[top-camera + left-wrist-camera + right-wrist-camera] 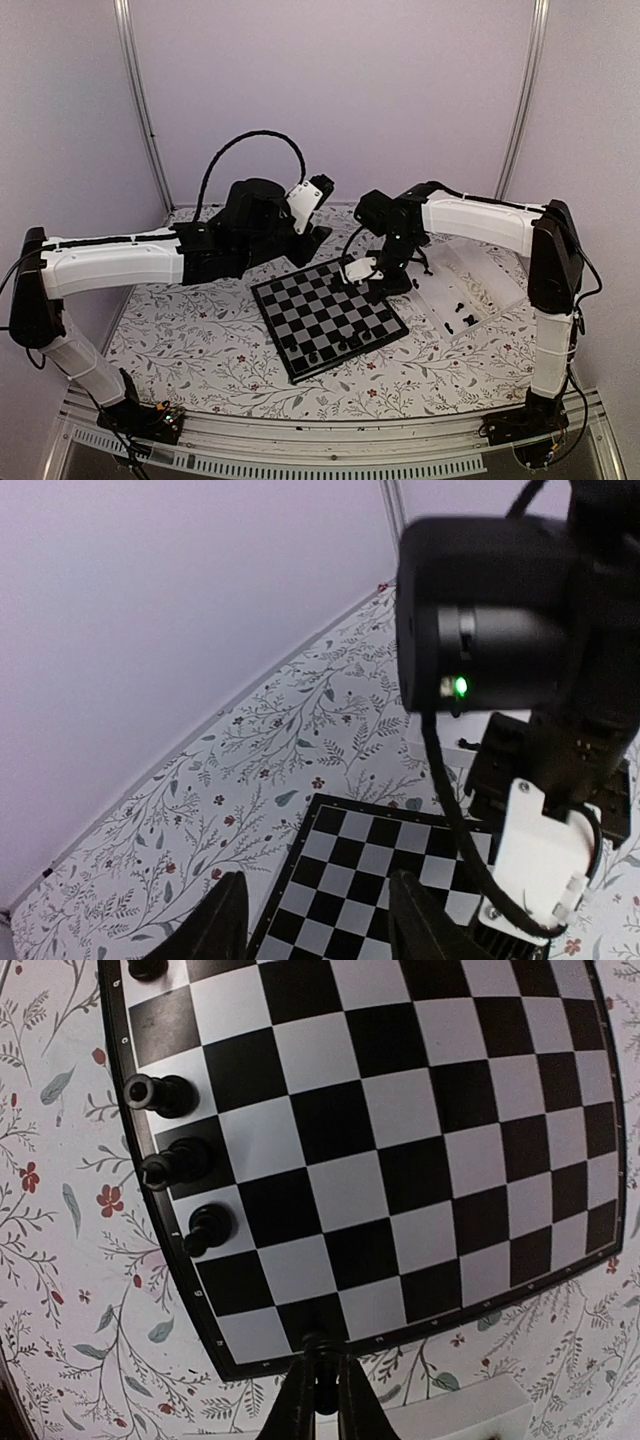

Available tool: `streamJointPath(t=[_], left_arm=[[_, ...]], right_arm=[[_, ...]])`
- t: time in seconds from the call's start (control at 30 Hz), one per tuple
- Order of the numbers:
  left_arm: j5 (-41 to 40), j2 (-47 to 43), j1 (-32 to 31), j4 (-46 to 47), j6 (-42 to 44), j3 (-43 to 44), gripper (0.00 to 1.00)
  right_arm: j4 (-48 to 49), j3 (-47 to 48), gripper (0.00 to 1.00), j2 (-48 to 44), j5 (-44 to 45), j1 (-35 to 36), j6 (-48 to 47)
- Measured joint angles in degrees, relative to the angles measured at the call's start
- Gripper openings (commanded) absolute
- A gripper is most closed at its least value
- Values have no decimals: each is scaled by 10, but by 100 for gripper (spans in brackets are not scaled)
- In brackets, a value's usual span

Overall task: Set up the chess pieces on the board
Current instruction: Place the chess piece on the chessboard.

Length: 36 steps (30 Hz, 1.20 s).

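Observation:
The black and grey board lies mid-table, turned at an angle. Several black chess pieces stand along its near edge; in the right wrist view three of them line the board's left edge. My right gripper is shut on a small black piece over the board's corner squares; it hangs above the board's far right edge in the top view. My left gripper is open and empty above the board's far corner, and shows in the top view too. Cream-white pieces show in the tray.
A clear tray with loose black pieces lies right of the board; its white edge shows in the right wrist view. The right arm's wrist camera hangs close in front of my left gripper. The floral tablecloth covers the table.

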Motion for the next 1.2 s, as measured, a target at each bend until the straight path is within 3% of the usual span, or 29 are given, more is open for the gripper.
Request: streamJointPath(t=[0.33,1.2], left_arm=[[-72,-43,5,68,-21,-44,56],[-75,-40,5,68,-22,-44,56]], right_arm=[[-20,0,10,56,-21,24,13],[11,-9,14,71,0,24,23]])
